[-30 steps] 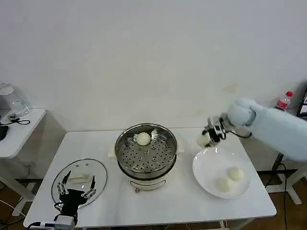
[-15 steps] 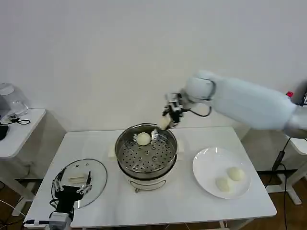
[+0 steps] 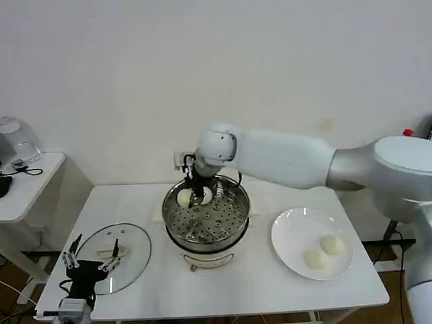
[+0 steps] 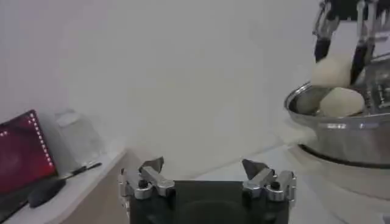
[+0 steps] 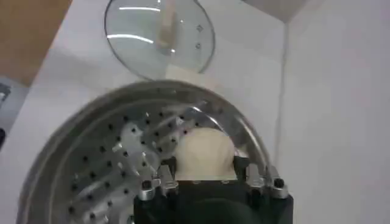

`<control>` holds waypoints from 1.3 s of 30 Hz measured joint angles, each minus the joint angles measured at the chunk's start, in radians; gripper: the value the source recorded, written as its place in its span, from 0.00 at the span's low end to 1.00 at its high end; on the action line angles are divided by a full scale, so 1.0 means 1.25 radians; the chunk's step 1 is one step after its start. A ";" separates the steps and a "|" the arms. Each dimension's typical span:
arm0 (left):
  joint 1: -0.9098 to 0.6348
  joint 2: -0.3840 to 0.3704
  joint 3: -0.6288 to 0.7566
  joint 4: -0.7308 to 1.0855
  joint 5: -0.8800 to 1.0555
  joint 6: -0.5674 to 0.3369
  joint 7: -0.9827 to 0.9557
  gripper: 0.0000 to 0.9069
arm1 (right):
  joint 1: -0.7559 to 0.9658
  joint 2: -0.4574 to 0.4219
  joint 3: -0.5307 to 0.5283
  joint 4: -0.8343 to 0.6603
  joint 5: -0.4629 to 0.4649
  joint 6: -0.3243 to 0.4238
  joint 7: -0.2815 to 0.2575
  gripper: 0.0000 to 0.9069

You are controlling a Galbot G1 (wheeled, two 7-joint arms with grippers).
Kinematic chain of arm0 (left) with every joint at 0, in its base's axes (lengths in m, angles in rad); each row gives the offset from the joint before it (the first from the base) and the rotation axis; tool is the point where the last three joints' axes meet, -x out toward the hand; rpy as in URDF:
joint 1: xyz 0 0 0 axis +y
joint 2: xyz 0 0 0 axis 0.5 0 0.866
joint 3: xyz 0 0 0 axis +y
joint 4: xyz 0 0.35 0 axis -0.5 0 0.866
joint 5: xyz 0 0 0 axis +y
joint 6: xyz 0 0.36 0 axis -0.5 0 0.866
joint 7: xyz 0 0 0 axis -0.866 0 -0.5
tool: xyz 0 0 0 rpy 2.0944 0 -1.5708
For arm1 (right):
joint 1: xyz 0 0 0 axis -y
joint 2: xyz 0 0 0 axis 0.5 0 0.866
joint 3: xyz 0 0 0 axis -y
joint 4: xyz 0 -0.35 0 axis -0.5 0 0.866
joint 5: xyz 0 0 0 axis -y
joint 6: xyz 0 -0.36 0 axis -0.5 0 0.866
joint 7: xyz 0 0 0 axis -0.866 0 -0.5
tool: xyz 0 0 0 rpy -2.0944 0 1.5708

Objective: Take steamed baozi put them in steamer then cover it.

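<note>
The steamer stands mid-table, and one steamed baozi rests on its perforated bottom. My right gripper hovers just above the basket, shut on a second baozi, which shows beside the resting one. In the left wrist view, that held baozi hangs just above the resting one. Two more baozi lie on the white plate at the right. The glass cover lies flat at the front left. My left gripper hovers open over its near edge, holding nothing.
A low side table with a glass jar stands to the left. A red-capped bottle is at the far right. A red-lit screen shows in the left wrist view. The wall runs close behind the table.
My right gripper carried the baozi from above the plate leftward over the steamer and holds it just above the basket. The left gripper drifted slightly left and up.
</note>
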 measured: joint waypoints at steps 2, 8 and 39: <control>0.000 0.001 -0.003 0.000 -0.001 -0.001 0.000 1.00 | -0.010 0.013 -0.005 -0.006 0.005 -0.009 0.005 0.70; 0.000 0.001 -0.007 -0.002 -0.001 -0.001 0.000 1.00 | -0.037 0.046 -0.007 -0.031 0.006 -0.026 0.013 0.70; -0.003 0.002 0.000 -0.005 -0.001 0.000 0.002 1.00 | -0.020 0.025 -0.002 -0.018 -0.003 -0.035 0.023 1.00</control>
